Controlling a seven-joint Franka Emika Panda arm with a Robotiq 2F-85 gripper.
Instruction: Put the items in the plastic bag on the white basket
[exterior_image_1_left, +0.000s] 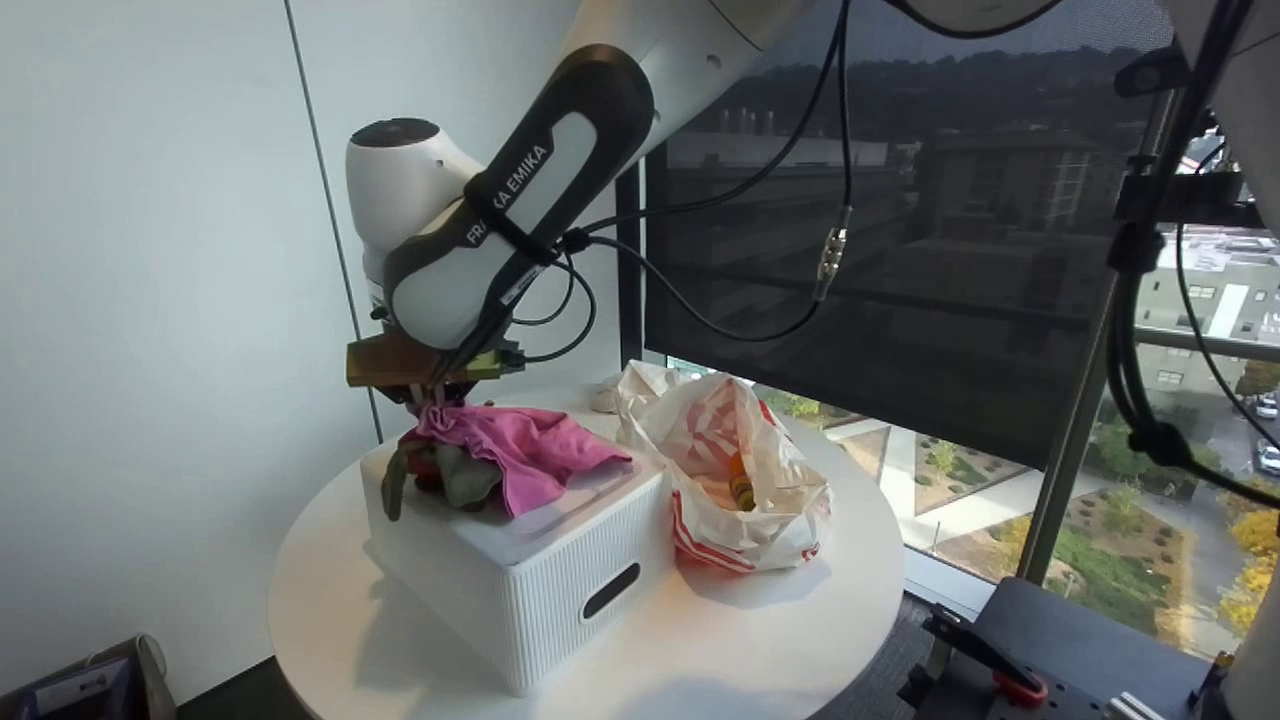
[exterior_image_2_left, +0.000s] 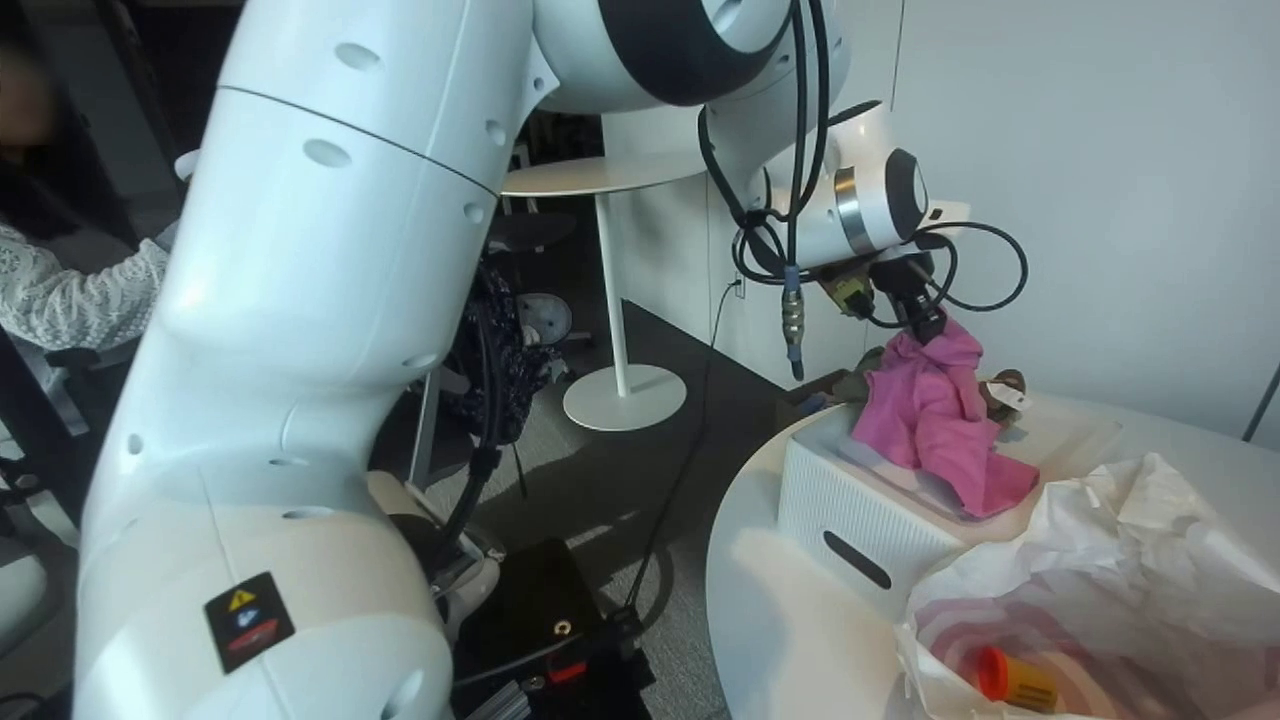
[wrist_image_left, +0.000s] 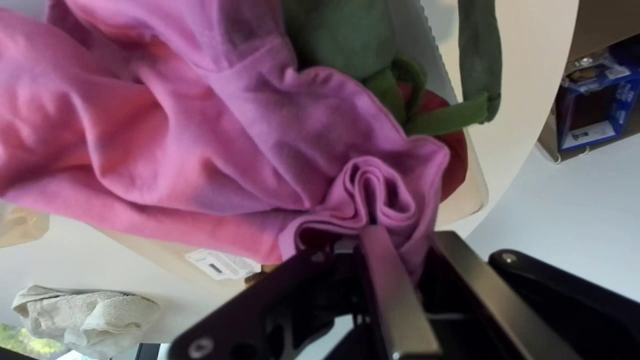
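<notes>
Over the white basket (exterior_image_1_left: 540, 610), the pink cloth (exterior_image_1_left: 540, 450) drapes partly across a green fabric piece (wrist_image_left: 345, 40), its bunched edge pinched in my gripper (wrist_image_left: 410, 245). Just beside the basket on the round white table (exterior_image_1_left: 790, 640), the plastic bag (exterior_image_1_left: 780, 530) stands open around an orange container (exterior_image_2_left: 1020, 682)

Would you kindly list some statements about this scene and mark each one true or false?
1. The fingers grip the pink cloth. True.
2. An orange container is in the plastic bag. True.
3. The plastic bag is tied shut. False: it gapes open.
4. The white box stands on the round table. True.
5. The plastic bag sits on top of the white box. False: it stands beside the white box.
</notes>
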